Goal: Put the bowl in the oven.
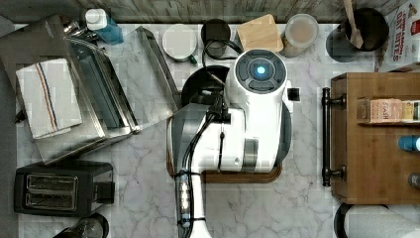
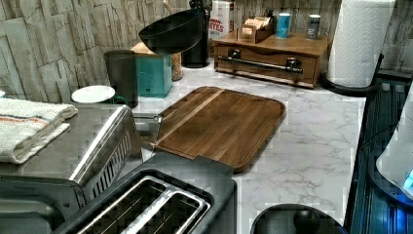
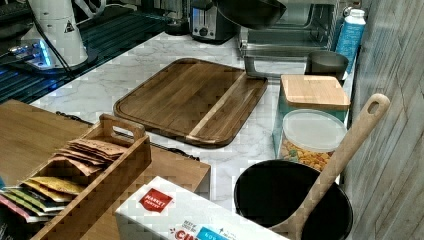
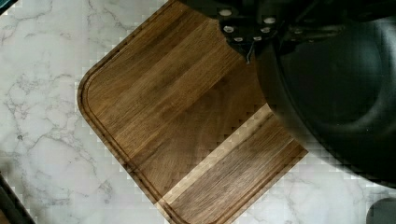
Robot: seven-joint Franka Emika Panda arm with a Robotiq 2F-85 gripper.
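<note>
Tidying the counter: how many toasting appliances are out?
2: a stainless-steel toaster oven, door open, at the top view's left; a black two-slot toaster below it there. The arm could hide others.

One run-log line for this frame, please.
bowl: lifted, tilted, above board | oven: door open | placement: not yet done

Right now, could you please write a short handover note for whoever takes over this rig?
Gripper: holds the bowl by its rim, in the air, tilted, above the far end of the cutting board; the fingers themselves are hidden.
Oven: door already down and open, at the top view's left, a folded towel on its roof.
Done: bowl picked up and lifted.
Left: carry it across to the oven, slide it in through the open door, set it down, release and pull back.
</note>
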